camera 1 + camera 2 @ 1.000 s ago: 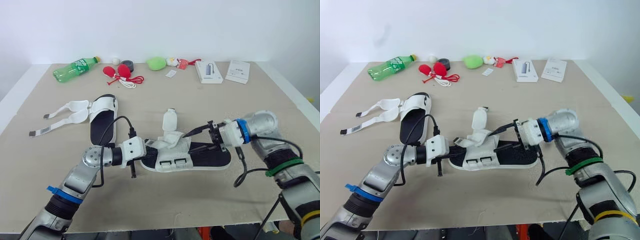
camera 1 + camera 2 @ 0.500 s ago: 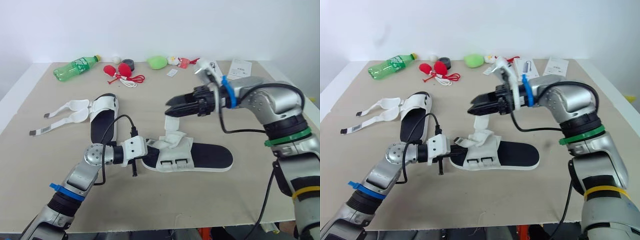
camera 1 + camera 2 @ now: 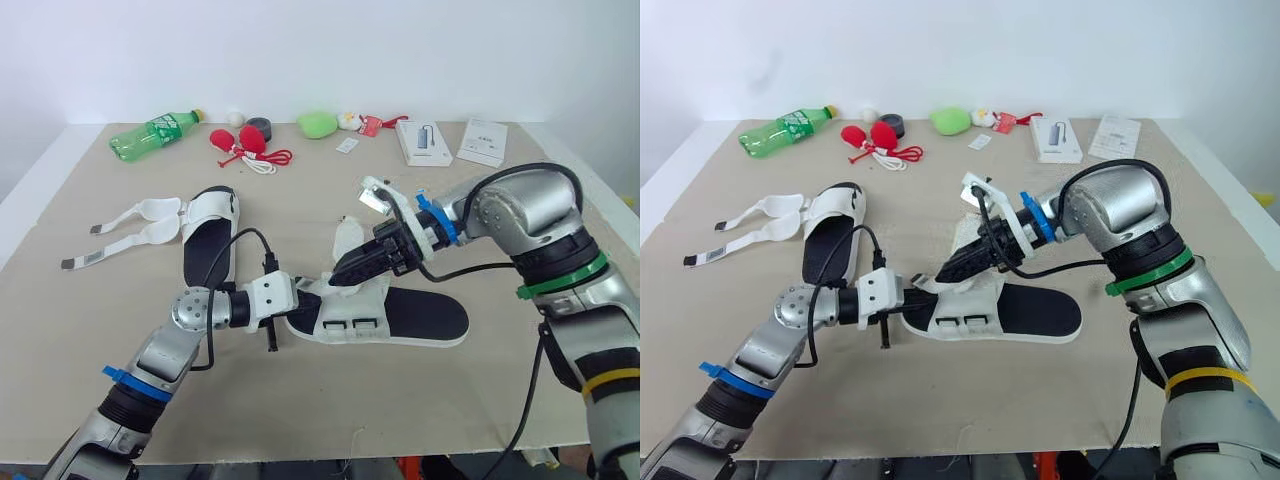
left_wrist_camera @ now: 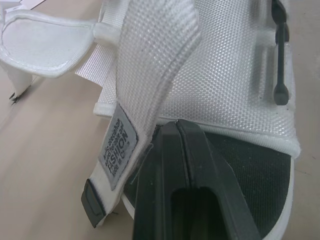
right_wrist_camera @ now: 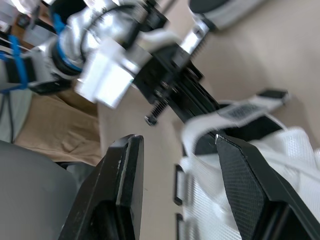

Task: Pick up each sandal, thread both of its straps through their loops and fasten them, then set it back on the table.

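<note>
Since half a second ago the right hand (image 3: 342,276) has dropped from above the sandal to its loose straps at centre frame. The beige desk (image 3: 480,400) carries two white sandals. The working sandal (image 3: 425,316) lies flat in the centre, its long axis running left to right. An unfastened second sandal (image 3: 208,238) lies at middle left. The left hand (image 3: 288,301), clenched, presses at the working sandal's left end; whether it pinches the sole I cannot tell. The right hand is released, its fingers (image 5: 122,190) spread either side of the lower strap (image 5: 205,125), so it is the nearer hand. The upper strap (image 3: 346,238) stretches out over the table behind.
</note>
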`<move>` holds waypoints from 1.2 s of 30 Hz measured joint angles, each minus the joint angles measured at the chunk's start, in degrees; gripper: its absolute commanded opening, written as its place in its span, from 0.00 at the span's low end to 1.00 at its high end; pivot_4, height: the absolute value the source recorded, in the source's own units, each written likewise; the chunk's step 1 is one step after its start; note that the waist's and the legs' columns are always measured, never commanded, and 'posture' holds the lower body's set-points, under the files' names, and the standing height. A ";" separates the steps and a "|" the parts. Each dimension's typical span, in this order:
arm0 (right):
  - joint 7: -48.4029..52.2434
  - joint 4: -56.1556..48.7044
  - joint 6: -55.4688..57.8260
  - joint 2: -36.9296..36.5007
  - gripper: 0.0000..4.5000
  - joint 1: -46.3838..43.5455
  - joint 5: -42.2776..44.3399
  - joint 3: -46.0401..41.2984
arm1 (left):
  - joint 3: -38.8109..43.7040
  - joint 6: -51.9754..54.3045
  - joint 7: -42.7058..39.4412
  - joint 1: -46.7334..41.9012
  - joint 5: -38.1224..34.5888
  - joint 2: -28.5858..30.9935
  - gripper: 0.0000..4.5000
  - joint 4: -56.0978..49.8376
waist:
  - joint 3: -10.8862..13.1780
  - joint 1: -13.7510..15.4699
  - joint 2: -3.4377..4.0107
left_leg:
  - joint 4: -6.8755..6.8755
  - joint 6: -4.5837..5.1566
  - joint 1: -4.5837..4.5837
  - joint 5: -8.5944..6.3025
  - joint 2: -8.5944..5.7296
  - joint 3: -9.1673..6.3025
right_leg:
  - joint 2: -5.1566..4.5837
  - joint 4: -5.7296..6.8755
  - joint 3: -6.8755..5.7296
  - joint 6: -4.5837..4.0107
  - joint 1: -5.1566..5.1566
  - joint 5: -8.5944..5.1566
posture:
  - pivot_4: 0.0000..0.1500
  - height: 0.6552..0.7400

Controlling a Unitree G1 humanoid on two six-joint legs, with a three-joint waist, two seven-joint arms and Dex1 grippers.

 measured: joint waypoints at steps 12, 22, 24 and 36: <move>0.82 4.50 1.54 4.09 0.56 -0.05 -3.14 1.29 | 0.00 0.06 0.55 0.42 0.03 -0.92 0.00 -0.18 | 0.00 0.02 0.00 | 0.00 0.00 -0.01 0.00 0.00 -0.02 | 0.01 0.00 -0.02 0.16 0.01 0.08 | 1.00 1.00; 1.78 3.75 1.06 5.21 0.56 -0.02 -4.28 3.39 | -0.04 0.06 1.17 0.59 0.03 -1.08 0.00 -0.41 | 0.00 0.08 0.00 | 0.00 0.00 -0.01 0.00 0.00 -0.02 | 0.01 0.00 -0.03 0.05 0.01 0.02 | 1.00 1.00; 1.47 4.28 0.95 6.36 0.56 0.00 -4.71 3.46 | -0.05 0.07 1.19 0.59 0.04 -1.10 0.00 -0.41 | 0.00 0.07 0.00 | 0.00 0.00 -0.01 0.00 0.00 -0.03 | 0.02 0.00 -0.03 0.06 0.01 0.03 | 1.00 1.00; 0.72 10.64 1.49 8.97 0.10 -0.24 -5.47 3.05 | -0.20 0.09 1.18 0.59 0.03 -1.32 0.00 -0.47 | 0.00 0.19 0.00 | 0.00 0.00 -0.01 0.00 0.00 -0.04 | 0.02 0.00 -0.04 0.09 0.01 0.04 | 1.00 1.00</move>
